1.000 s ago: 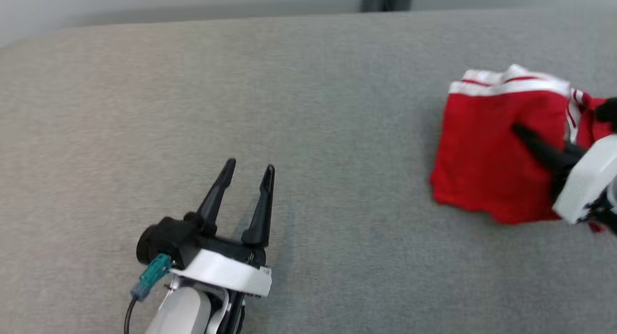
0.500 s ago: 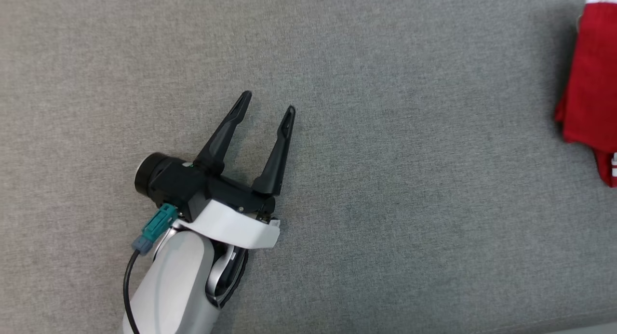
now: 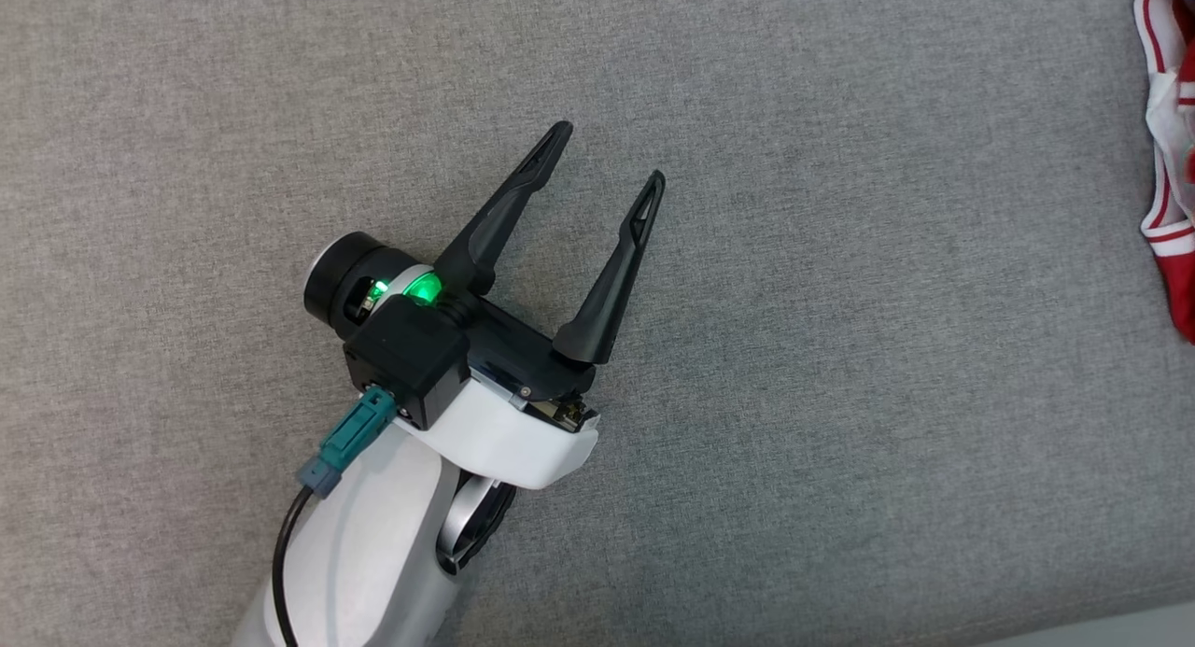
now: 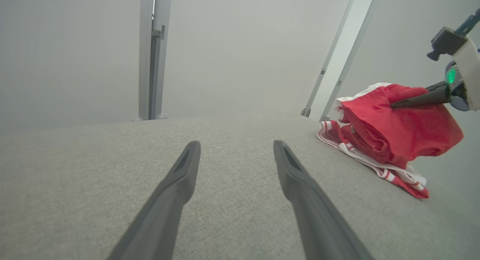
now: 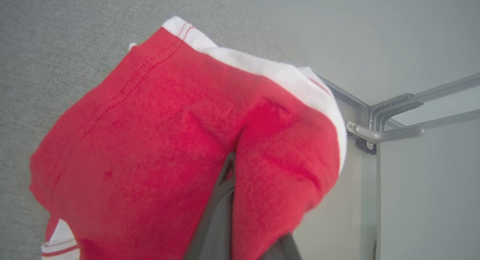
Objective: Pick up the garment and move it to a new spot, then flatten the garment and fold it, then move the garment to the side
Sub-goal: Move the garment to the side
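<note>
The garment (image 4: 390,132) is red cloth with white bands and red stripes, bunched on the grey surface's right side. Its upper fold is raised off the surface, and my right gripper (image 4: 395,103) is shut on that fold. In the right wrist view the red garment (image 5: 157,132) drapes around the dark fingers (image 5: 219,215) and leaves one tip in plain view. A striped edge of the garment (image 3: 1167,133) reaches the head view's right border. My left gripper (image 3: 607,154) stands open over bare surface well left of the cloth, nothing between its fingers (image 4: 180,177).
A grey fabric-covered surface (image 3: 840,395) spreads under everything, with its near edge at the lower right corner (image 3: 1120,619). Metal frame posts (image 4: 150,53) stand beyond its far side, and a frame bracket (image 5: 375,134) lies behind the cloth.
The head camera has tilted down and shifted, so the garment now sits at the view's right border. The cloth under the raised fold shows its striped edge. The left gripper stays open.
</note>
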You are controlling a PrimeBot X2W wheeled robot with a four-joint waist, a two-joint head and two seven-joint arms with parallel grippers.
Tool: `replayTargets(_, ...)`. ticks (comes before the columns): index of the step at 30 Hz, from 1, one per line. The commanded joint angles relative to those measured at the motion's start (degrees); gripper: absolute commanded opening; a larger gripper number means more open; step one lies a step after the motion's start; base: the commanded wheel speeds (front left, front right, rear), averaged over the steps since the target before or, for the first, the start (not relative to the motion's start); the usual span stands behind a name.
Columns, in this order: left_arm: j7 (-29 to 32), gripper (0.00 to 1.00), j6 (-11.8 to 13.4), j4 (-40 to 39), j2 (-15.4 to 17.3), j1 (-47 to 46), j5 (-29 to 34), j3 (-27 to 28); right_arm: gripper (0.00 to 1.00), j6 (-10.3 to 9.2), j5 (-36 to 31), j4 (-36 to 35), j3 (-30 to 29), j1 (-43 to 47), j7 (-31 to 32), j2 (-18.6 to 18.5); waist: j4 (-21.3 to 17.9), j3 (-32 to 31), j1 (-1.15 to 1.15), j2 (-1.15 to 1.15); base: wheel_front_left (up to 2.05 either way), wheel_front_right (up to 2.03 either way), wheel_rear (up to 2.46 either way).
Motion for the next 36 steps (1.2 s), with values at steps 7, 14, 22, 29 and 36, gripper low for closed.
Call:
replayTargets(7, 0.0, 1.00, -0.1, -0.3, 0.3, -1.7, 0.0, -1.2, 0.00, -0.06, -6.2, 3.6, 2.0, -1.9, -4.2, -0.3, 1.2, 1.4, 0.00, 0.00, 0.00, 0.00, 0.00)
replayTargets(14, 0.0, 1.00, 0.3, -0.1, 0.2, -1.4, -0.1, -1.1, 1.00, -0.06, -10.0, 10.6, 3.1, -5.1, -4.3, 3.2, 2.3, 0.8, 0.00, 0.00, 0.00, 0.00, 0.00)
replayTargets(22, 0.0, 1.00, 1.0, -0.2, 0.2, 0.1, -1.3, -1.2, 1.00, -0.06, -16.7, 16.0, 3.9, -8.6, -3.8, 3.7, 3.0, -1.8, 0.00, 0.00, 0.00, 0.00, 0.00)
replayTargets(29, 0.0, 1.00, 1.8, -0.3, 0.2, 1.9, -2.1, -1.0, 1.00, -0.06, -20.8, 20.8, 0.4, -12.0, -3.9, 7.1, 3.6, -5.9, 0.00, 0.00, 0.00, 0.00, 0.00)
replayTargets(36, 0.0, 1.00, 3.1, -0.3, 0.2, 5.4, -2.4, 1.2, 1.00, -0.06, -21.3, 17.6, -1.2, -13.6, -9.5, 16.1, 4.3, -12.5, 0.00, 0.00, 0.00, 0.00, 0.00)
